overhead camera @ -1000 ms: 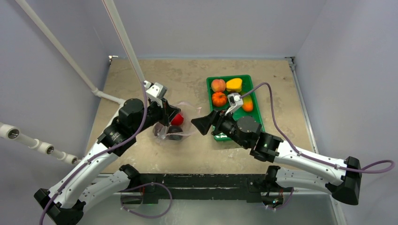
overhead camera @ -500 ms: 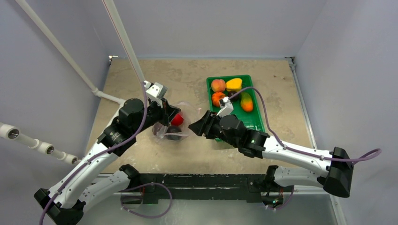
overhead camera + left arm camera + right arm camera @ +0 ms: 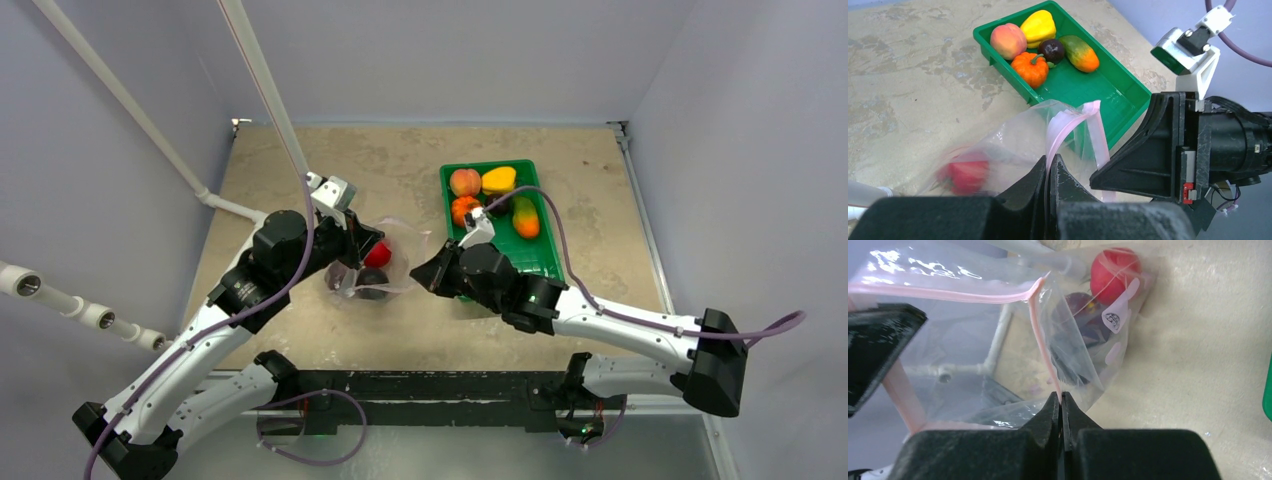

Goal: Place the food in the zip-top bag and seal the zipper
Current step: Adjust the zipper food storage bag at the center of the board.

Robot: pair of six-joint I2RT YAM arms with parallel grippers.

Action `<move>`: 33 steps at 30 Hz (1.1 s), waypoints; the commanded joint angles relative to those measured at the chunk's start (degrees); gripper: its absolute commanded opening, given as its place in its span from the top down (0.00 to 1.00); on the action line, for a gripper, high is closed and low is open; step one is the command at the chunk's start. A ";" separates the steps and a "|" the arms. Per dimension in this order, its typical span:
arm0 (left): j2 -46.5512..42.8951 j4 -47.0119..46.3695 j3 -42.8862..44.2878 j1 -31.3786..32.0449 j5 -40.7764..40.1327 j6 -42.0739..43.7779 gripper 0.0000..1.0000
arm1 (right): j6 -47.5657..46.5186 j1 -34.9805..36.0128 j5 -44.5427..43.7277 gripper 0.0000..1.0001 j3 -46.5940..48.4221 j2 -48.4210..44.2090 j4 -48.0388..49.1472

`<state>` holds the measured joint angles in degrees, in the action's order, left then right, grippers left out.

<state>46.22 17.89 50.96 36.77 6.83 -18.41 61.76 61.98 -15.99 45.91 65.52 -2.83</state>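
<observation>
The clear zip-top bag [image 3: 392,262] hangs open between both grippers, left of the green tray [image 3: 545,262]. My left gripper [image 3: 360,246] [image 3: 1050,161] is shut on the pinkish zipper [image 3: 1068,120] at one side of the mouth. My right gripper [image 3: 421,274] [image 3: 1062,399] is shut on the zipper [image 3: 1040,335] at the opposite side. Inside the bag lie a red food piece [image 3: 1115,270] and a dark purple one [image 3: 1075,310]. A peach [image 3: 464,182], a yellow pepper [image 3: 498,179], an orange pumpkin [image 3: 461,210] and several other pieces remain in the tray.
White pipes [image 3: 262,85] slant down from the upper left to the table behind the left arm. More pipe fittings [image 3: 85,312] stick out at the left. Grey walls close the table on three sides.
My right gripper has moved down at the bag's mouth and shut on the zipper. The left gripper has kept its hold without moving.
</observation>
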 commanded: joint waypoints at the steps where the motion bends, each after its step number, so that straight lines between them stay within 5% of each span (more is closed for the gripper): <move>1: -0.60 -1.43 0.04 -0.02 0.91 0.60 1.00 | -0.53 0.08 -4.97 1.00 5.63 -1.90 -2.92; 19: 0.31 11.51 10.68 0.14 -12.17 -1.14 1.00 | -27.00 -1.92 -6.72 1.00 36.04 6.27 -22.44; 33: -2.00 15.25 10.78 0.10 -20.95 -4.45 1.00 | -33.46 -7.92 -6.24 1.00 35.99 12.91 -22.73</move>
<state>45.34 33.52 62.78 36.80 -10.66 -20.88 31.81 56.95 -22.76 82.30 79.81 -27.86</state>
